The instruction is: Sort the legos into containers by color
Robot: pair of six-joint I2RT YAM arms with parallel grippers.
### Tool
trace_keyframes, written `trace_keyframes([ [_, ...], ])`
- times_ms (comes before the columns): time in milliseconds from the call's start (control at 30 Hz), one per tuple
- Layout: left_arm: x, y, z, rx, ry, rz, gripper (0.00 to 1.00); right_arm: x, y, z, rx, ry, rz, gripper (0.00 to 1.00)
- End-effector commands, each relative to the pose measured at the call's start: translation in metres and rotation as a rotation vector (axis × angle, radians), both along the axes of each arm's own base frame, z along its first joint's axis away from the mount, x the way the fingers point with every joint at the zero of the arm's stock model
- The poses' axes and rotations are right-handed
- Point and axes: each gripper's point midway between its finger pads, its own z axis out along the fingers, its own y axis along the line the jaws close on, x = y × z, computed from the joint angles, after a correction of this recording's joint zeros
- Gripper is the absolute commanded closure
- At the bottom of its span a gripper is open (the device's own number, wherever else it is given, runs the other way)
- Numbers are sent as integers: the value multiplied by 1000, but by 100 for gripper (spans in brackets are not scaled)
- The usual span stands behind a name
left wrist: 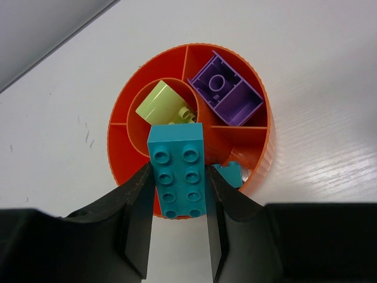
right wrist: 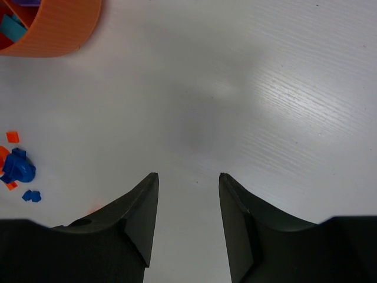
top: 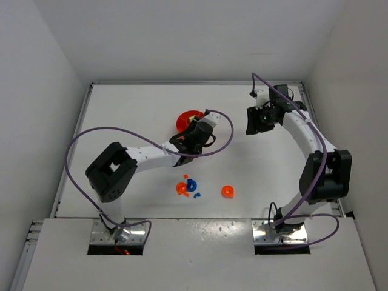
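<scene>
Cyan brick (left wrist: 177, 171) held over the orange dish (left wrist: 115, 150), judged ready for its colour's compartment.
The brick is clamped by the left gripper (left wrist: 178, 177) above the rim at 6 o'clock, beside another cyan piece (left wrist: 231, 174) at 5 o'clock. The right gripper (right wrist: 188, 177) is parted and empty over bare table (right wrist: 265, 88). Loose legos (top: 189, 187) lie well apart from the dish, towards 6 o'clock.

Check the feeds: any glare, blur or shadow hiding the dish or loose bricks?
Top external: even light, sharp, but the left arm covers part of the orange dish, and the loose bricks look tiny. Left wrist: crisp, no glare; the cyan brick in the left gripper blocks the dish's near side. Right wrist: a soft grey shadow on the table, mild sheen, nothing hidden.
</scene>
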Motion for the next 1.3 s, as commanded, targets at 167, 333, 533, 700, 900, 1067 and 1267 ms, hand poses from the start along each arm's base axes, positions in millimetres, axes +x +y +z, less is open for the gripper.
trace_keyframes([
  [167,4,-10,25,-48,-70,21,54,14,4,13,31,-54,-2,54],
  [333,6,-10,43,-58,-98,25,43,11,4,13,31,-54,-2,54],
  [533,4,-7,77,-76,-144,39,21,11,4,20,33,-73,-2,54],
  [700,-11,12,134,-148,-187,55,27,1,9,21,23,-76,66,54],
  [900,-24,66,189,-308,-126,45,0,-24,14,12,-6,-44,185,54],
  [1067,-33,113,190,-312,-85,44,0,-43,23,5,-63,-41,265,54],
  [1267,-46,148,148,-295,26,63,22,-63,54,-5,-118,-25,391,55],
])
